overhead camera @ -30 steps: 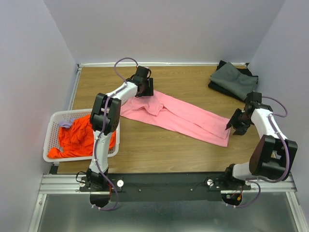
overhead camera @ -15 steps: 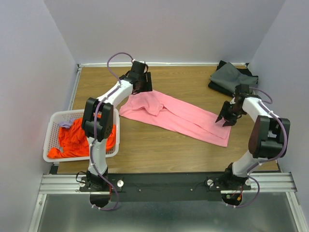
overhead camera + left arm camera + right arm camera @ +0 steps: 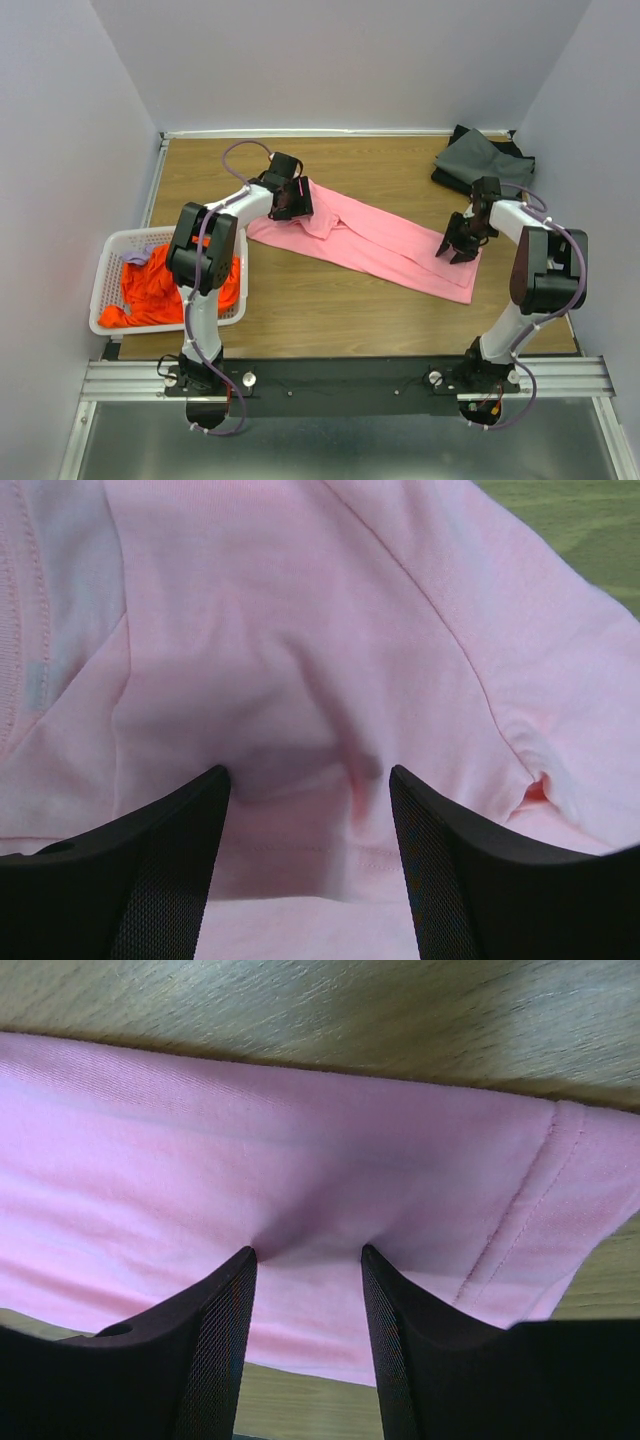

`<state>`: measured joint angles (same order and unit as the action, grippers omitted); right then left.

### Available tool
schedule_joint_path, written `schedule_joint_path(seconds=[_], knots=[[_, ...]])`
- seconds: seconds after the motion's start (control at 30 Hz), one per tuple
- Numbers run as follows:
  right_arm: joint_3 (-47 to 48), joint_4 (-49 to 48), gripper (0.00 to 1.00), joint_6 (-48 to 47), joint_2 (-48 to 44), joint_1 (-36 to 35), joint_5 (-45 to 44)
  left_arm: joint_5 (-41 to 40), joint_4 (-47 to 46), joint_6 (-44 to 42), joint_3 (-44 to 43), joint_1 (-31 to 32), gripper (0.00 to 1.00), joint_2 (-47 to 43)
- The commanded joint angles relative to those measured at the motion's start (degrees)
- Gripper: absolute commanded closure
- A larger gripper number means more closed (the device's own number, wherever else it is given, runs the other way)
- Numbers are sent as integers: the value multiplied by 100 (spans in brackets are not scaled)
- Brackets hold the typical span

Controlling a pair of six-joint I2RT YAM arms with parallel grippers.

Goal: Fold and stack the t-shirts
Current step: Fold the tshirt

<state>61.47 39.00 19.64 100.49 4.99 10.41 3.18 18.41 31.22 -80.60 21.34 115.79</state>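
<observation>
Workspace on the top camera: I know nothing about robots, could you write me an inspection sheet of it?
Surface: wooden table.
Job's things: pink t-shirt spread diagonally, folded lengthwise; orange t-shirt crumpled in the white basket; dark grey t-shirts piled far right.
Clutter: white basket at the left edge.
Grippers: left gripper open, tips on the pink t-shirt's collar end; right gripper open, tips near its hem.
Cables: purple cables loop along both arms, off the cloth.
Surroundings: pale walls on three sides.
</observation>
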Motion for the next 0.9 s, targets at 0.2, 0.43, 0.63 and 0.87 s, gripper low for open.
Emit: schedule_joint_path(seconds=[0.2, 0.43, 0.63, 0.87], knots=[[-592, -51, 46, 259, 437, 2, 75, -186, 364, -414, -586, -7, 26, 733], [-812, 46, 46, 532, 332, -95, 110, -274, 961, -889, -2081, -7, 26, 1692], [-839, 160, 46, 875, 156, -358, 84, -538, 1260, -1171, -3126, -7, 26, 2316], [-1058, 169, 46, 1436, -55, -1271, -4, -345, 1279, -1522, -3910, -7, 26, 2738]])
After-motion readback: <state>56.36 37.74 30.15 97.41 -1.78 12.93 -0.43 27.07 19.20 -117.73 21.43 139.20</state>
